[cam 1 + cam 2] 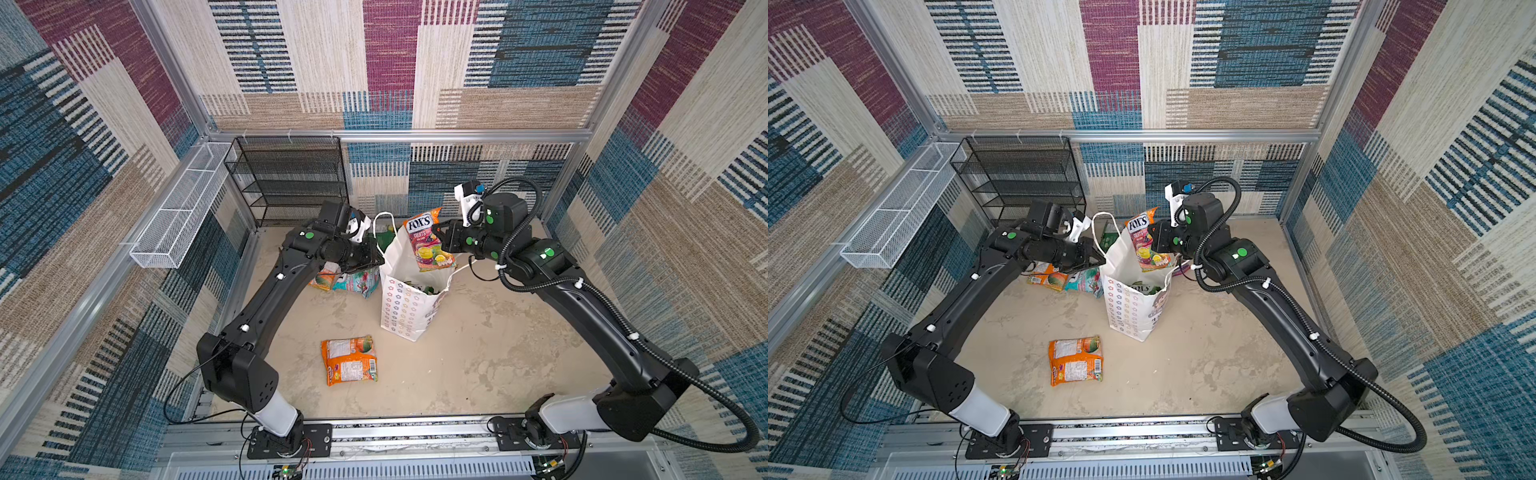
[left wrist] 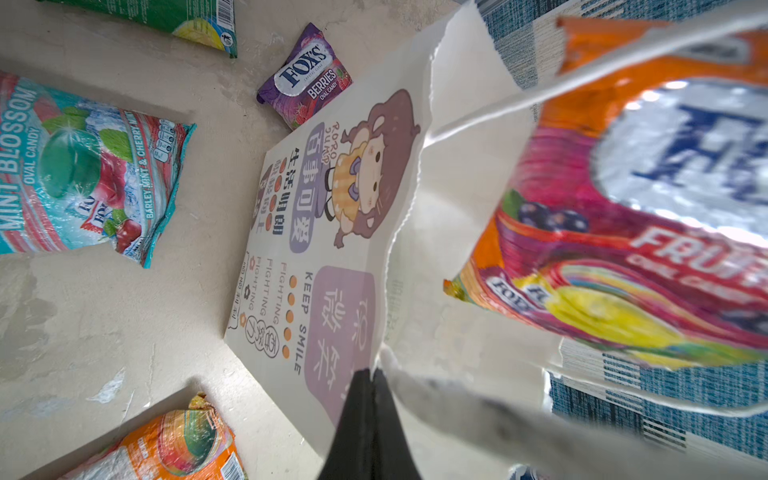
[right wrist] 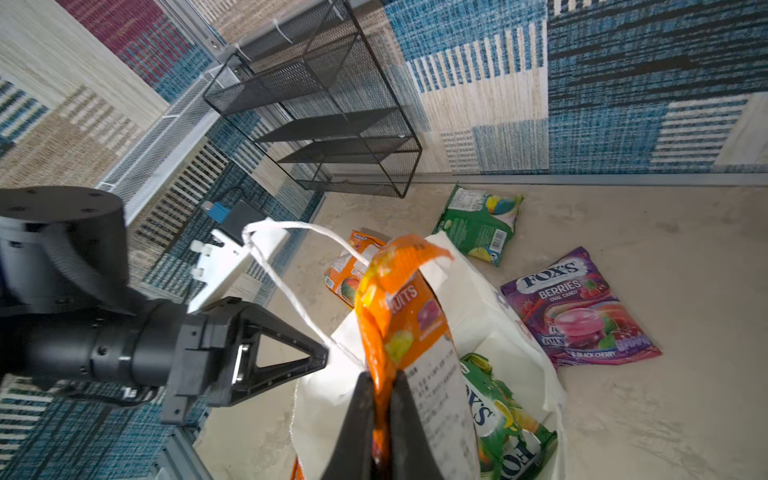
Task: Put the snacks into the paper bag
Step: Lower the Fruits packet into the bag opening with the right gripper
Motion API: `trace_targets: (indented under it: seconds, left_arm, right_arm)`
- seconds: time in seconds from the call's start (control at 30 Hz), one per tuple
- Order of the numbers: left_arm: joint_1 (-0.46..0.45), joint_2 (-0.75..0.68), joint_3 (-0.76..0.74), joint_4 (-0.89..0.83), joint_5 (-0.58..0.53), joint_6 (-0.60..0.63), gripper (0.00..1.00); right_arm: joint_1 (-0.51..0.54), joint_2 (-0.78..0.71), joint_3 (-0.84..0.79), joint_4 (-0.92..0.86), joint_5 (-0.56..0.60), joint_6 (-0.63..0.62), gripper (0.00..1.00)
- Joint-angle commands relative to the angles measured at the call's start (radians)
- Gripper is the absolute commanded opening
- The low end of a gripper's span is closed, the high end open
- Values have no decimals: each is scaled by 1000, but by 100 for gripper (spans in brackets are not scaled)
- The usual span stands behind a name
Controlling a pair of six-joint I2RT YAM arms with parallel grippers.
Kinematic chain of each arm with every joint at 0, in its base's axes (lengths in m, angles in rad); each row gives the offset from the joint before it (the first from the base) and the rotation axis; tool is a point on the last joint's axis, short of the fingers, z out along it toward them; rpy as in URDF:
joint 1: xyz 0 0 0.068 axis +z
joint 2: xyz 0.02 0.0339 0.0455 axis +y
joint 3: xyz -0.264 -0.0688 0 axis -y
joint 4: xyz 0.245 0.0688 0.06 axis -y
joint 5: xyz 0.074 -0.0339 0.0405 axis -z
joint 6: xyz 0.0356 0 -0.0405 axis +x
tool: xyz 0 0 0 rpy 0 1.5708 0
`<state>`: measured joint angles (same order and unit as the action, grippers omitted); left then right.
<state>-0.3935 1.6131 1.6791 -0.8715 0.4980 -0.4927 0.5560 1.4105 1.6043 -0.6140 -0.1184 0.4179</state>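
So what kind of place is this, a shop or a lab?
Most likely a robot test cell: patterned carpet panels line an aluminium frame, and the left arm and right arm are bolted to a rail.

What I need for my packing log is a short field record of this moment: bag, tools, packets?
bag: paper bag standing, mouth open
left tool: shut on the bag's rim
right tool: shut on fruits packet, upright over the mouth
inside: green packet
still out: orange packet, second orange packet, mint packet, berries packet, second green packet
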Motion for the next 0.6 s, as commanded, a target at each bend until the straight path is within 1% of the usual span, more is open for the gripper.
trace_targets:
  seconds: [0.0,0.23,0.43,0.57]
  left_arm:
    - [1,-3,-1,32,-7,11,0]
    - [2,-3,-1,31,-9,13,0]
    - [1,-3,-1,32,-9,14,0]
    - [2,-2,-1,32,-8,15,0]
  right_arm:
    - [1,6,-32,3,69,-16,0]
    - [9,51,-53,-20,111,-32,0]
    - [14,111,-44,-49,174,-48,0]
    - [13,157,-10,-77,218,-102,0]
